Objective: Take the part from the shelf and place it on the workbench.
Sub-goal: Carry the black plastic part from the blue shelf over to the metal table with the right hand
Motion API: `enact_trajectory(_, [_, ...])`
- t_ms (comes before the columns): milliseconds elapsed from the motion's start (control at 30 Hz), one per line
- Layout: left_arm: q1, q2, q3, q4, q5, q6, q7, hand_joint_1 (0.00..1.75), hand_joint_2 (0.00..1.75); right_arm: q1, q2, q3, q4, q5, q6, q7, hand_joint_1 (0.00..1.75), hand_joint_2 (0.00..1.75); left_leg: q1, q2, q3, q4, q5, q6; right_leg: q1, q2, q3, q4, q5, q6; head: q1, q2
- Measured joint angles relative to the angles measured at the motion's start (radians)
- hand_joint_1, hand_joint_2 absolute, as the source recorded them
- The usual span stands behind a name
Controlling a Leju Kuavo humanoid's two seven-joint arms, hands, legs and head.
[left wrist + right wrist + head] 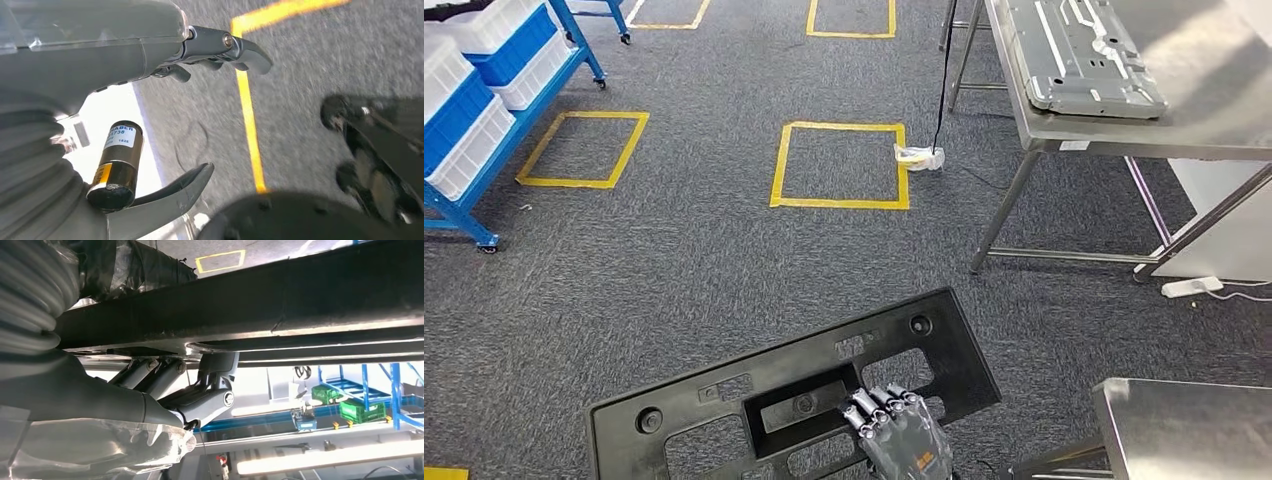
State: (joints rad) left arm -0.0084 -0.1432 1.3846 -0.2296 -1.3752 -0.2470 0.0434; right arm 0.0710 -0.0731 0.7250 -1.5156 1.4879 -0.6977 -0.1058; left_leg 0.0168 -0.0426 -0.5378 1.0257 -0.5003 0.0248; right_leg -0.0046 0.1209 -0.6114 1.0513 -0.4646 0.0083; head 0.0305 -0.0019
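Part in carry, held by the right hand [902,432]; the desk [1214,90] lies ahead to the right.

We note the black part [794,395] is held low in front of the body above the carpet, the right hand's fingers hooked over the edge of its central opening. The left hand [200,115] hangs apart-fingered with nothing in it. We judge the one-sided hold liable to tip: keep the part level, walk steadily, and set it on bare desk beside the grey panel [1089,55], not on it.

Factory floor: yellow floor squares [839,165], steel workbench [1214,120], bin rack [484,90].
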Motion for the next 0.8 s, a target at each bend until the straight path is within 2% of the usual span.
enact_trajectory(33, [0.000,0.000,0.001,0.000,0.000,0.000,0.000,0.00,1.75,-0.001,0.000,0.000,0.000,-0.001,0.000,-0.002,1.75,1.75,0.002,0.014,0.003,-0.008,0.005,0.007,0.002,-0.028,-0.011,0.021,-0.015,0.004,0.002,0.000])
enact_trajectory(100, [0.004,0.000,0.002,0.000,0.000,0.001,0.000,0.00,1.75,-0.003,0.001,0.000,0.001,-0.003,0.000,-0.004,1.75,1.75,0.001,0.042,0.006,-0.015,0.009,0.015,0.003,-0.092,-0.057,0.117,-0.072,0.011,0.004,0.000])
enact_trajectory(133, [0.005,0.000,0.002,0.000,0.000,0.001,0.000,0.00,1.75,-0.004,0.001,0.000,0.002,-0.004,0.000,-0.005,1.75,1.75,-0.001,0.056,0.006,-0.015,0.008,0.016,0.000,-0.106,-0.088,0.180,-0.102,0.015,0.005,0.000])
enact_trajectory(167, [0.006,0.000,0.002,0.000,0.000,0.001,0.000,0.00,1.75,-0.004,0.001,0.000,0.004,-0.005,0.000,-0.006,1.75,1.75,-0.002,0.070,0.006,-0.015,0.006,0.017,-0.004,-0.111,-0.112,0.230,-0.119,0.018,0.005,0.000])
enact_trajectory(200, [0.006,0.000,0.002,0.000,-0.001,0.001,0.000,0.00,1.75,-0.003,0.001,0.000,0.005,-0.007,0.000,-0.008,1.75,1.75,-0.003,0.085,0.007,-0.015,0.004,0.016,-0.007,-0.114,-0.122,0.251,-0.118,0.021,0.005,0.000])
enact_trajectory(233, [0.005,0.000,0.003,0.000,-0.001,0.000,0.001,0.00,1.75,-0.004,0.001,-0.001,0.006,-0.008,0.000,-0.010,1.75,1.75,-0.003,0.098,0.009,-0.014,0.002,0.014,-0.009,-0.119,-0.112,0.232,-0.098,0.023,0.006,0.000])
enact_trajectory(267, [0.004,-0.001,0.003,0.000,-0.002,0.000,0.001,0.00,1.75,-0.004,0.001,-0.001,0.007,-0.008,0.000,-0.011,1.75,1.75,-0.003,0.111,0.012,-0.014,-0.001,0.012,-0.011,-0.128,-0.083,0.179,-0.066,0.023,0.006,0.000])
enact_trajectory(333, [0.003,-0.001,0.003,0.000,-0.003,0.000,0.001,0.00,1.75,-0.005,0.003,-0.001,0.007,-0.010,0.000,-0.015,1.75,1.75,-0.005,0.132,0.021,-0.012,-0.009,0.004,-0.007,-0.169,-0.011,0.044,-0.015,0.017,0.005,0.000])
enact_trajectory(400, [0.002,-0.002,0.003,0.000,-0.004,-0.001,0.001,0.00,1.75,-0.007,0.006,-0.001,0.008,-0.010,0.000,-0.019,1.75,1.75,-0.007,0.148,0.028,-0.012,-0.015,-0.008,0.002,-0.191,0.018,-0.014,-0.003,0.006,0.005,0.000])
enact_trajectory(467, [-0.002,-0.002,0.003,0.000,-0.004,-0.002,0.001,0.00,1.75,-0.008,0.008,-0.002,0.009,-0.010,0.000,-0.022,1.75,1.75,-0.007,0.164,0.036,-0.017,-0.018,-0.020,0.006,-0.171,0.019,-0.016,-0.001,-0.005,0.005,0.000])
enact_trajectory(500, [-0.004,-0.002,0.003,0.000,-0.005,-0.002,0.002,0.00,1.75,-0.008,0.010,-0.003,0.009,-0.010,0.000,-0.023,1.75,1.75,-0.005,0.159,0.040,-0.015,-0.024,-0.026,0.004,-0.160,0.022,-0.022,0.002,-0.011,0.005,0.000])
enact_trajectory(567, [-0.005,-0.002,0.004,0.000,-0.006,-0.002,0.002,0.00,1.75,-0.009,0.013,-0.004,0.009,-0.010,0.000,-0.024,1.75,1.75,-0.001,0.113,0.023,0.036,-0.063,-0.033,-0.002,-0.137,0.030,-0.035,0.008,-0.024,0.004,0.000])
enact_trajectory(600, [-0.004,-0.002,0.004,0.000,-0.006,-0.002,0.002,0.00,1.75,-0.011,0.015,-0.004,0.009,-0.009,0.000,-0.025,1.75,1.75,0.001,0.082,-0.003,0.093,-0.094,-0.034,-0.003,-0.126,0.031,-0.037,0.009,-0.028,0.003,0.000])
enact_trajectory(633, [-0.003,-0.002,0.004,0.000,-0.006,-0.002,0.002,0.00,1.75,-0.012,0.016,-0.004,0.009,-0.009,0.000,-0.025,1.75,1.75,0.001,0.063,-0.038,0.163,-0.126,-0.034,-0.002,-0.114,0.031,-0.037,0.009,-0.031,0.003,0.000])
enact_trajectory(667, [-0.002,-0.002,0.005,0.000,-0.007,-0.002,0.002,0.00,1.75,-0.013,0.017,-0.004,0.010,-0.008,0.000,-0.026,1.75,1.75,0.001,0.054,-0.073,0.228,-0.148,-0.034,-0.001,-0.100,0.031,-0.036,0.009,-0.032,0.002,0.000])
enact_trajectory(700, [0.000,-0.002,0.006,0.000,-0.007,-0.002,0.002,0.00,1.75,-0.013,0.017,-0.004,0.010,-0.007,0.000,-0.026,1.75,1.75,0.001,0.051,-0.096,0.266,-0.150,-0.033,0.001,-0.086,0.031,-0.034,0.009,-0.033,0.003,0.000])
enact_trajectory(733, [0.002,-0.002,0.007,0.000,-0.008,-0.002,0.003,0.00,1.75,-0.013,0.017,-0.005,0.011,-0.006,0.000,-0.026,1.75,1.75,0.001,0.050,-0.103,0.266,-0.131,-0.032,0.002,-0.070,0.032,-0.032,0.008,-0.033,0.003,0.000])
enact_trajectory(767, [0.003,-0.002,0.008,0.000,-0.009,-0.002,0.003,0.00,1.75,-0.013,0.018,-0.006,0.011,-0.006,0.000,-0.026,1.75,1.75,0.001,0.046,-0.091,0.226,-0.094,-0.029,0.002,-0.055,0.033,-0.029,0.007,-0.033,0.002,0.000])
enact_trajectory(800, [0.003,-0.001,0.009,0.000,-0.011,-0.002,0.003,0.00,1.75,-0.013,0.018,-0.008,0.011,-0.005,0.000,-0.026,1.75,1.75,0.001,0.031,-0.068,0.161,-0.050,-0.026,0.001,-0.040,0.033,-0.025,0.005,-0.032,0.003,0.000])
